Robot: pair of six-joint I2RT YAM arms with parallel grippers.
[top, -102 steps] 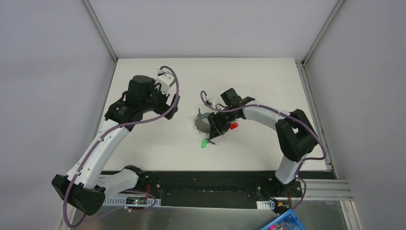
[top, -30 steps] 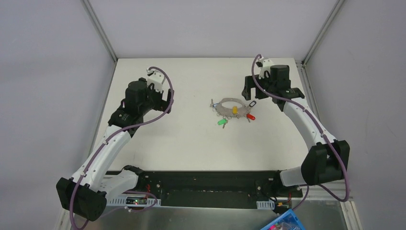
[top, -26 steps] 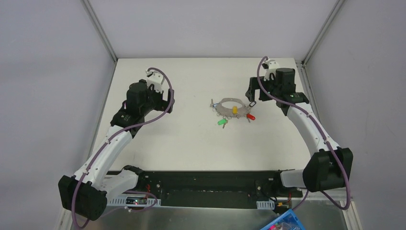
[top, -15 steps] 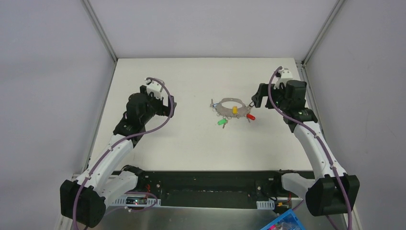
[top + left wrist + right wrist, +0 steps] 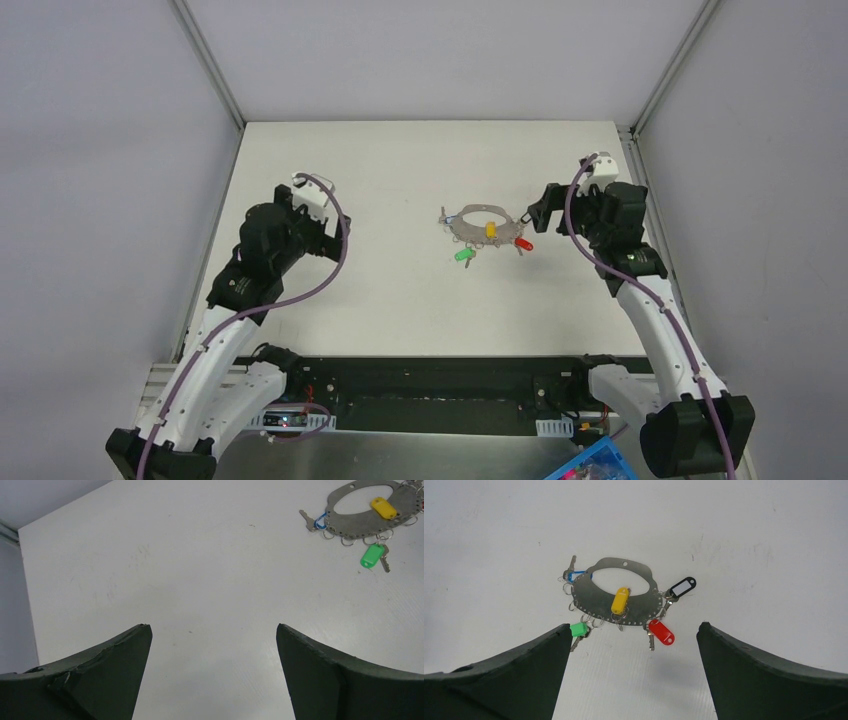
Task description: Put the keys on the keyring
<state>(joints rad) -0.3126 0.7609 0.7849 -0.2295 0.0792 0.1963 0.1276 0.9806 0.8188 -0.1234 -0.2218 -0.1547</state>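
Keys (image 5: 620,600) lie, seemingly ringed, between left claw (image 5: 212,626) and right claw (image 5: 634,625), both agape.

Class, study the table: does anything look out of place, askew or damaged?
Only the yellow tag: it lies on top of the keyring plate, while the green tag, red tag, blue tag and black tag fan outward onto the table. Nothing looks damaged.

- A white table (image 5: 400,160).
- A flat metal keyring (image 5: 589,600) lies near the middle, a bit to the right.
- Along its edge lie a blue key (image 5: 576,574), a green key (image 5: 579,629), a red key (image 5: 661,631) and a black tag (image 5: 683,587).
- A yellow key (image 5: 620,600) lies on top.
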